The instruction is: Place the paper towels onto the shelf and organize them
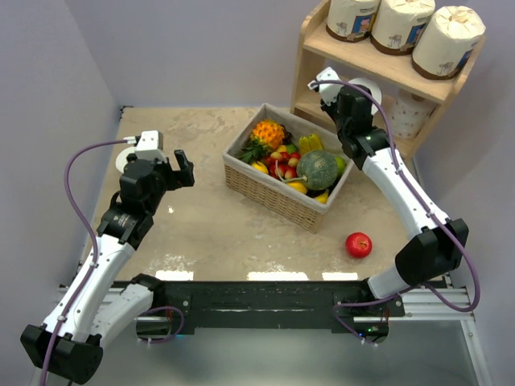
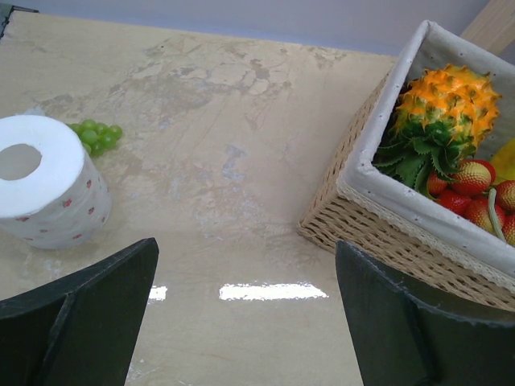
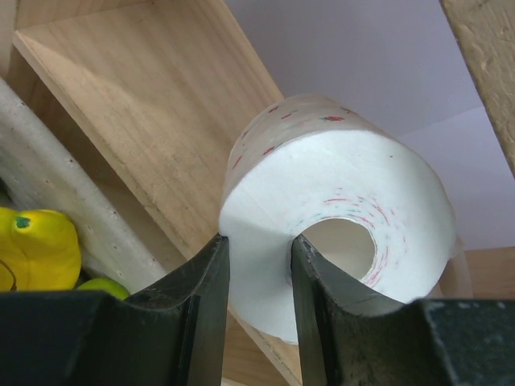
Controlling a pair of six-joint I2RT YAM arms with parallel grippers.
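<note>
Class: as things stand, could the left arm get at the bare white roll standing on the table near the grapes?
Probably yes. The left gripper is open and empty, the roll stands close beside it, and only bare table lies between them.

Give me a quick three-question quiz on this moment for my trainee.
1. True or false: the right arm's jaws are shut on a bare white roll.
2. How many wrapped rolls stand on the top tier of the shelf?
3. What lies right beside the loose roll in front of the left arm's open jaws? A: an apple. B: green grapes. C: a pineapple.

Key: 1 true; 2 three; 3 B.
</note>
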